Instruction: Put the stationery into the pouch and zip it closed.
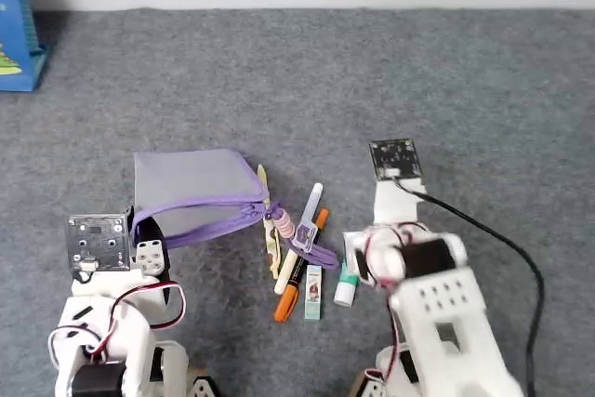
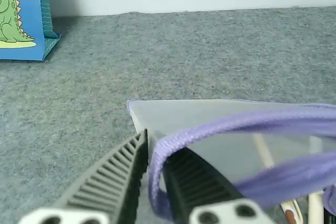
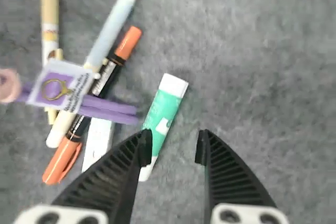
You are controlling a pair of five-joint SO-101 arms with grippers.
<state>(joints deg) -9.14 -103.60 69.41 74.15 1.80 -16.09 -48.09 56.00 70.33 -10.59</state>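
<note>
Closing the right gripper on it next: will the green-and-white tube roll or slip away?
The green-and-white tube looks rounded and smooth, so it could roll or slip from the open right gripper. It appears rigid and small, likely light. The fuzzy mat should damp rolling.

Two white plastic arms with black motors.
Red, white and black wires loop over the left arm (image 1: 130, 341) and right arm (image 1: 446, 309); a black cable (image 1: 509, 246) leaves the right's camera board (image 1: 396, 159); ribbed dark-grey fingers (image 3: 220, 166) have white, screw-holed bases.
</note>
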